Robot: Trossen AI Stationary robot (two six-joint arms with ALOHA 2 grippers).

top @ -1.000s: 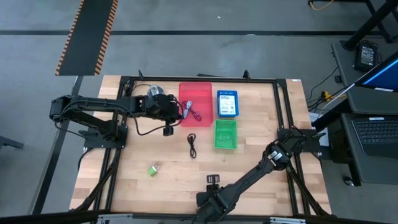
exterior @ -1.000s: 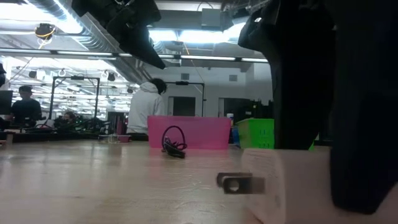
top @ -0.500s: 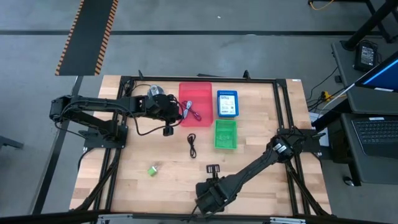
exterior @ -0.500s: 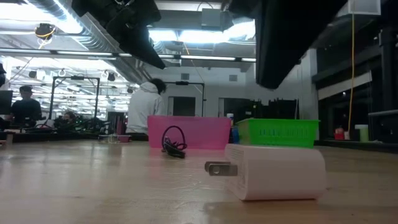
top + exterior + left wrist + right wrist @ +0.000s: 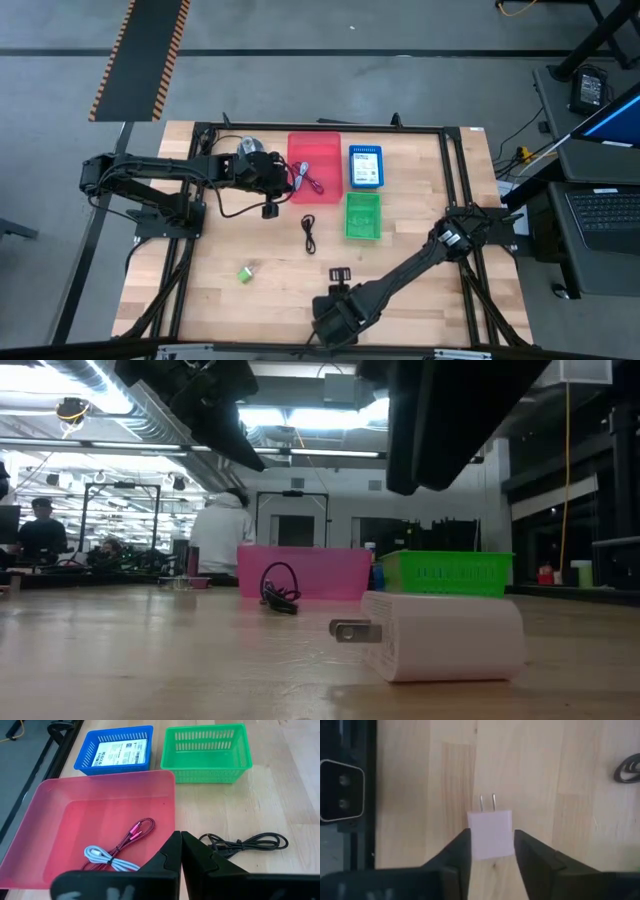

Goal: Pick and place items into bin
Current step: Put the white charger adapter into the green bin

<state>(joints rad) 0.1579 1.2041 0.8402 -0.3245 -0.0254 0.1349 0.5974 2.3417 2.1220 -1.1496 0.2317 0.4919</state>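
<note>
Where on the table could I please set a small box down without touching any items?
Free: the bare wood right of the green basket, and the stretch between the left arm's base and the small green block. Crowded: the far middle, where the pink bin, blue basket and black cable cluster; the right gripper is above the white charger.

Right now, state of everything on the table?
left gripper: shut, empty.
right gripper: open, above the white charger.
white charger: lying on the table, not gripped.
pink bin: holds red cable and white cable.
blue basket: holds a printed packet.
green basket: empty.
black cable: coiled on table.
green block: on table.
</note>
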